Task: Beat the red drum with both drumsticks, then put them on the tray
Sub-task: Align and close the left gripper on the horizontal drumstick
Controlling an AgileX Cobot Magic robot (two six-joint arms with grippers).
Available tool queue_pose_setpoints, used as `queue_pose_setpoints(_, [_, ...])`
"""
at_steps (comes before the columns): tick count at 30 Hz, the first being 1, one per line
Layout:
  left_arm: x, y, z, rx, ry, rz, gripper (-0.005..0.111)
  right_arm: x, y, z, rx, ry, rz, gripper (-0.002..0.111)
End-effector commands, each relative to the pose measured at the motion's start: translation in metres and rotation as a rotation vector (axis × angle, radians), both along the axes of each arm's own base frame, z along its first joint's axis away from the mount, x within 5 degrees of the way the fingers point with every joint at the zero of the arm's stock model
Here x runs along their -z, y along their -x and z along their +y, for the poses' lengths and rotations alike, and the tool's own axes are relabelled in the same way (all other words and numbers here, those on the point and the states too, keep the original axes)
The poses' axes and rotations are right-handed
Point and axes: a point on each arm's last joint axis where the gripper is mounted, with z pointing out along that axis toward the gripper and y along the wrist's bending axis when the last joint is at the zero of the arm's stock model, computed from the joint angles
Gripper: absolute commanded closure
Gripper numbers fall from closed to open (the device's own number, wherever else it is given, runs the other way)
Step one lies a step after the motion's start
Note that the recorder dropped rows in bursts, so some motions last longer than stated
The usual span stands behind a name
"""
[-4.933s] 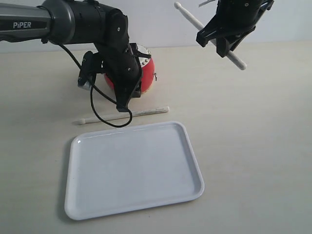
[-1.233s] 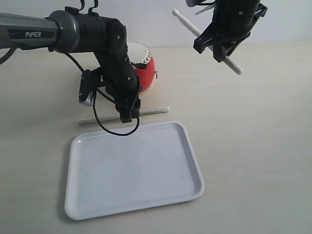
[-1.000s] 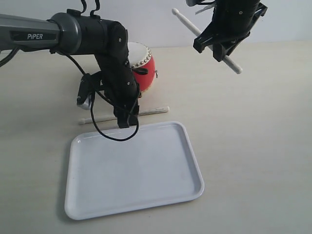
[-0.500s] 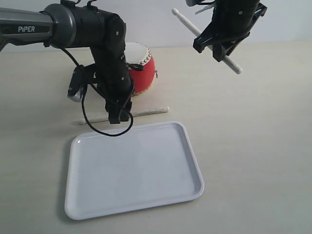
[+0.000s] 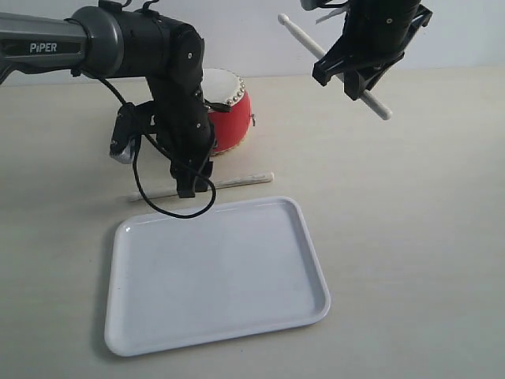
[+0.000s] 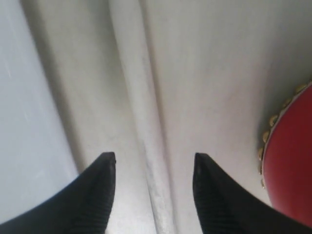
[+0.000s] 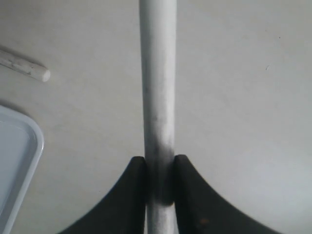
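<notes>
The red drum (image 5: 229, 110) stands at the back of the table, partly behind my left arm; its red side (image 6: 292, 156) shows in the left wrist view. One drumstick (image 5: 245, 180) lies flat between the drum and the tray (image 5: 300, 229). My left gripper (image 5: 189, 189) hangs open right over that stick, and the stick (image 6: 146, 126) runs between the two spread fingers (image 6: 100, 190). My right gripper (image 5: 355, 75) is high at the back right, shut on the other drumstick (image 5: 304, 35), whose shaft (image 7: 157, 73) sits pinched between the jaws.
The white tray's rim (image 7: 22, 161) and the end of the lying stick (image 7: 29, 68) show in the right wrist view. A black cable (image 5: 170, 207) loops from my left arm down to the tray's far edge. Bare tabletop (image 5: 410, 237) lies to the right.
My left arm has swung left along the lying stick and lowered its open gripper onto it, uncovering more of the drum. The right arm has held still with its stick.
</notes>
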Motion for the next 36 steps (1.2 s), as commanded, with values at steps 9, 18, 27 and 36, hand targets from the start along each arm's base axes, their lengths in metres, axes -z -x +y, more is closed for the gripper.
queue_pose_setpoints(9, [0.012, 0.000, -0.002, -0.008, -0.002, 0.014, 0.058, -0.004, -0.001, -0.002, 0.002, -0.003, -0.017, 0.108])
queue_pose_setpoints(18, [0.021, -0.004, 0.000, -0.019, 0.008, 0.014, 0.058, -0.004, -0.001, -0.002, 0.000, -0.002, -0.017, 0.108])
queue_pose_setpoints(27, [0.035, -0.004, -0.001, -0.058, 0.042, 0.060, 0.058, -0.004, -0.002, -0.002, -0.001, -0.003, -0.019, 0.108])
queue_pose_setpoints(36, [0.038, -0.003, -0.002, -0.066, 0.048, 0.078, 0.089, -0.004, -0.002, -0.002, -0.009, 0.001, -0.020, 0.108])
